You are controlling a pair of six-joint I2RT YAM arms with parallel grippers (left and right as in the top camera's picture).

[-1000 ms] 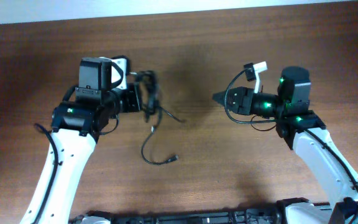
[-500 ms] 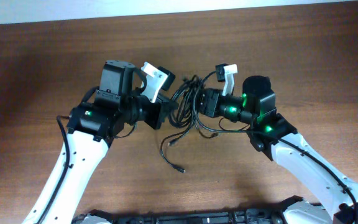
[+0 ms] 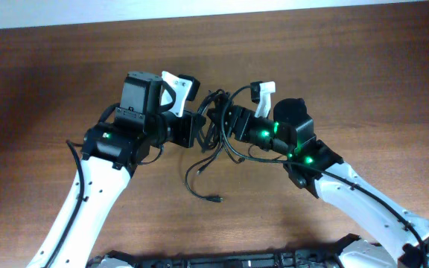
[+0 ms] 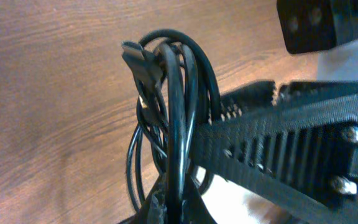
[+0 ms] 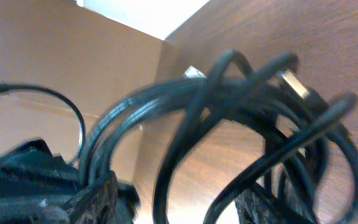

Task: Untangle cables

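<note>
Cables [image 4: 174, 118] pinched in left fingers [image 4: 194, 213] (right fingers [image 5: 97, 198] astride)

The thin black cables [image 3: 213, 128] hung bunched in tight overlapping loops, a plug end [image 4: 140, 59] sticking out on top. One loose strand [image 3: 188, 179] trailed toward 6 o'clock, ending in a small plug [image 3: 216, 199].

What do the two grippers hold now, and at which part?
The left gripper pinches the cables at one end of their loops. The right gripper straddles the bundle; it does not grip yet.
</note>
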